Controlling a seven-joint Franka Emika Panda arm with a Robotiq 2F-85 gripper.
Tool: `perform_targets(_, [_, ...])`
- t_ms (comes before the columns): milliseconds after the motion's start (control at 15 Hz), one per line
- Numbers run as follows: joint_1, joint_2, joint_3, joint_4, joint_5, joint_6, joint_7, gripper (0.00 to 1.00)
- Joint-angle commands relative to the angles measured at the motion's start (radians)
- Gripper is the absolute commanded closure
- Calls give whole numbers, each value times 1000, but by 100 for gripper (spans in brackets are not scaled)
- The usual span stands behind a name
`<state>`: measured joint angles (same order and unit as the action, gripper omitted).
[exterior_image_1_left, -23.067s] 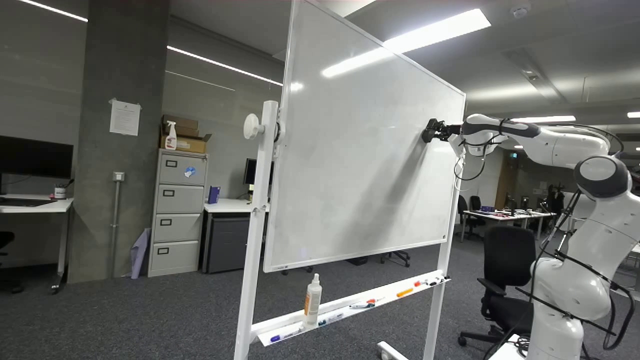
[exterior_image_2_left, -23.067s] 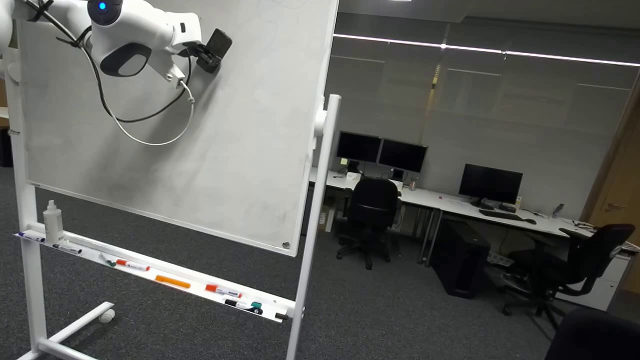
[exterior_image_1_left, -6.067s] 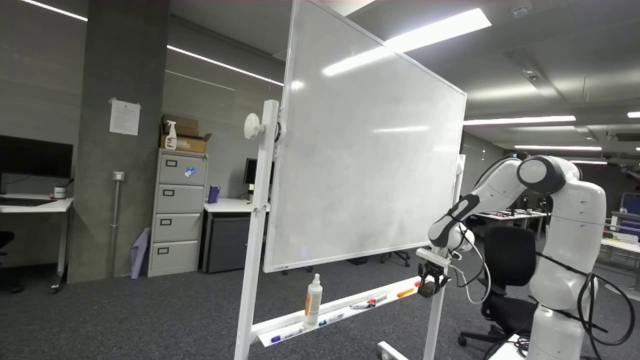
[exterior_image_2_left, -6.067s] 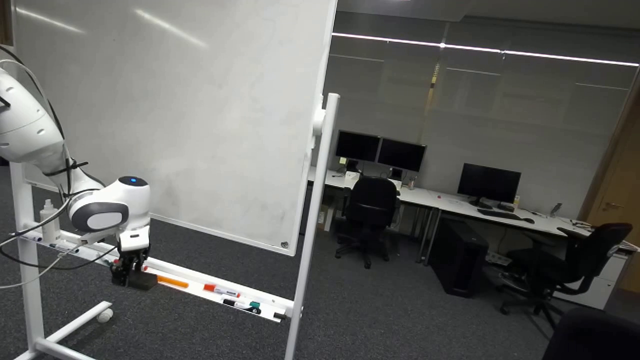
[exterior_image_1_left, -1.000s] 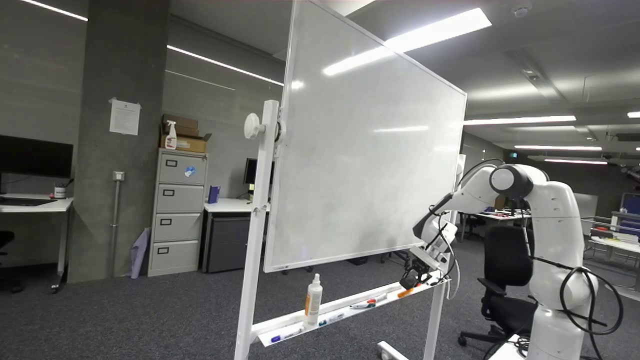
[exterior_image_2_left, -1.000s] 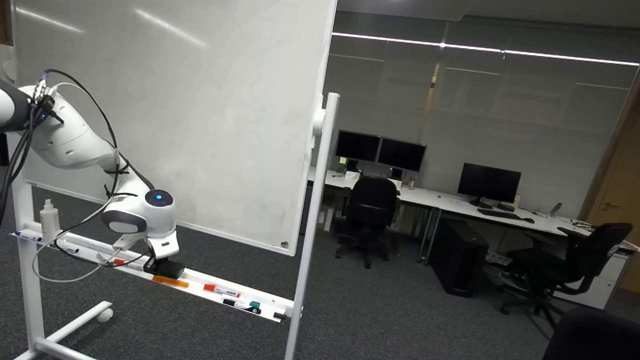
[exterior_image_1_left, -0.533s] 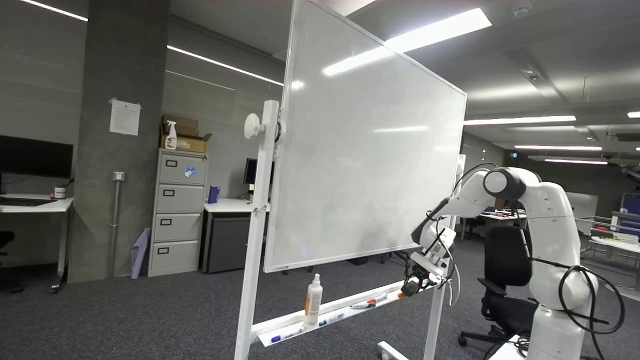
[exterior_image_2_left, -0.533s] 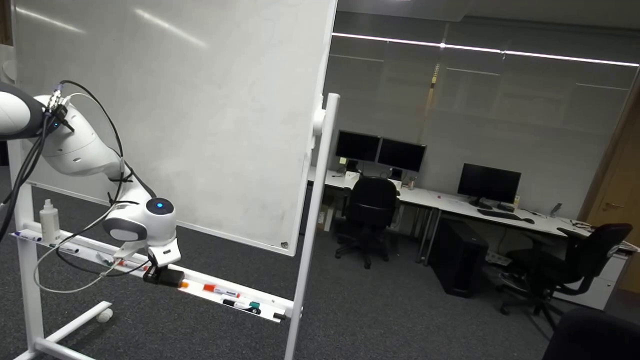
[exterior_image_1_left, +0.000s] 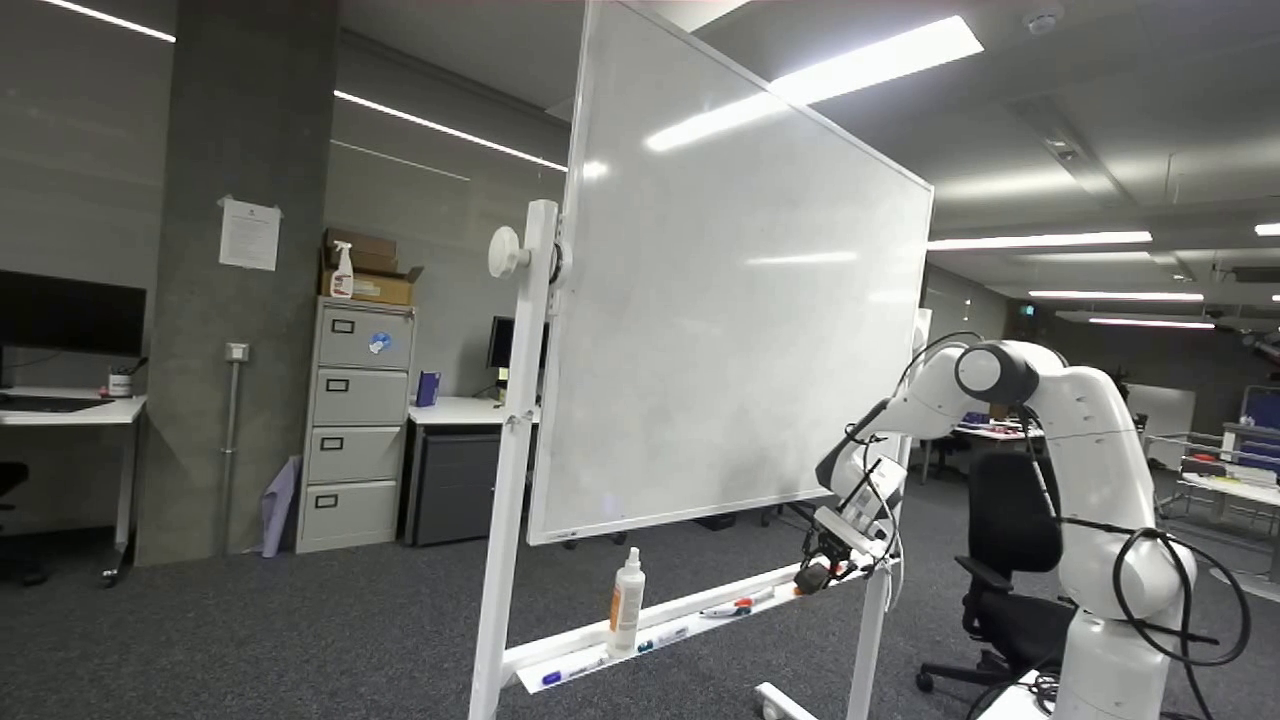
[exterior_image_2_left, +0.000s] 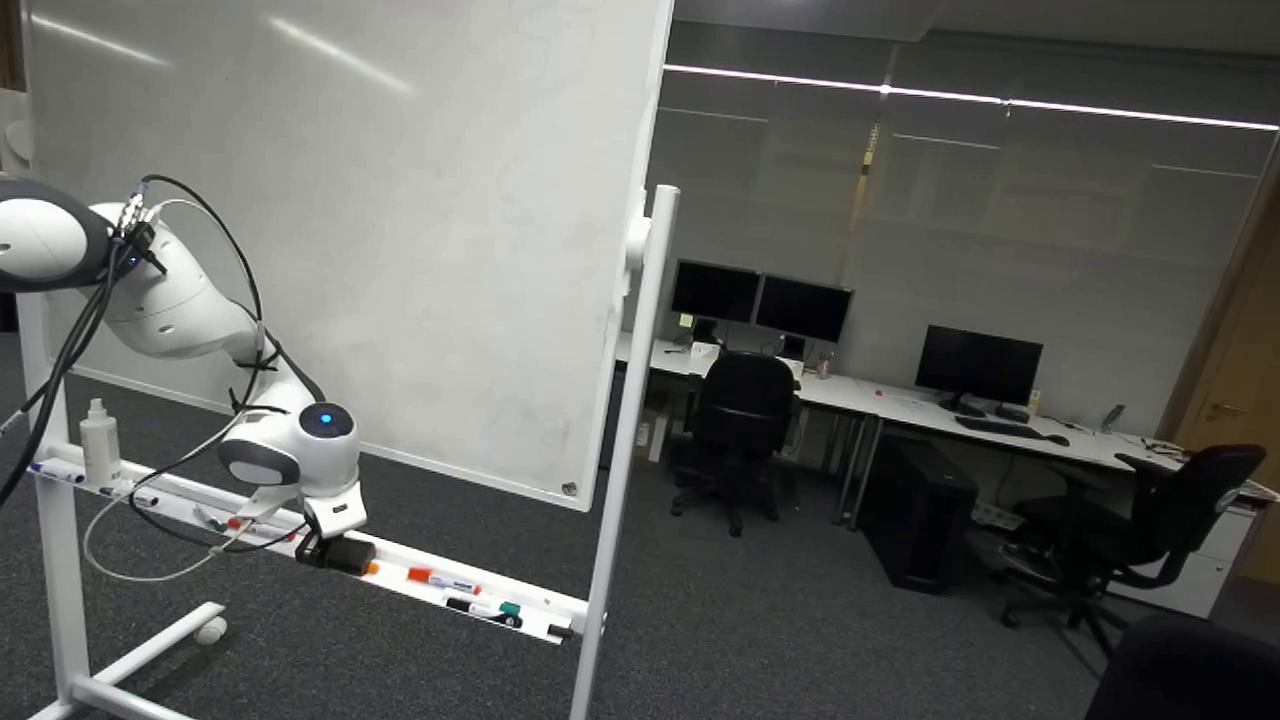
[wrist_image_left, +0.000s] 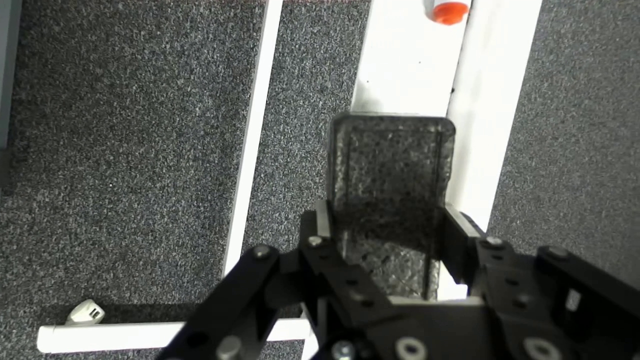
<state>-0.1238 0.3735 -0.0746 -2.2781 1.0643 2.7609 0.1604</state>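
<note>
one bottle (exterior_image_1_left: 626, 604), eraser (wrist_image_left: 392, 165) partly hiding orange marker (exterior_image_2_left: 373, 568)

white arm (exterior_image_2_left: 172, 305), black cables (exterior_image_2_left: 88, 322)

No lettering can be read. The paper notice (exterior_image_1_left: 249, 237) on the pillar (exterior_image_1_left: 255, 130) carries lines of print too small to make out; the bottle (exterior_image_1_left: 627, 605) on the tray (wrist_image_left: 407, 60) has an orange label (exterior_image_1_left: 615, 607), the marker pens (exterior_image_1_left: 577, 670) near it bear blurred marks, and a blue-and-white sticker (exterior_image_1_left: 380, 344) marks the filing cabinet (exterior_image_1_left: 360, 428).
</note>
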Motion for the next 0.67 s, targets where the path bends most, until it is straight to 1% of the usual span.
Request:
perform_targets(0, [-28,42,20,46,70,-4,-53,70])
perform_targets(600, [-39,76,24,88,151,-25,-57,70])
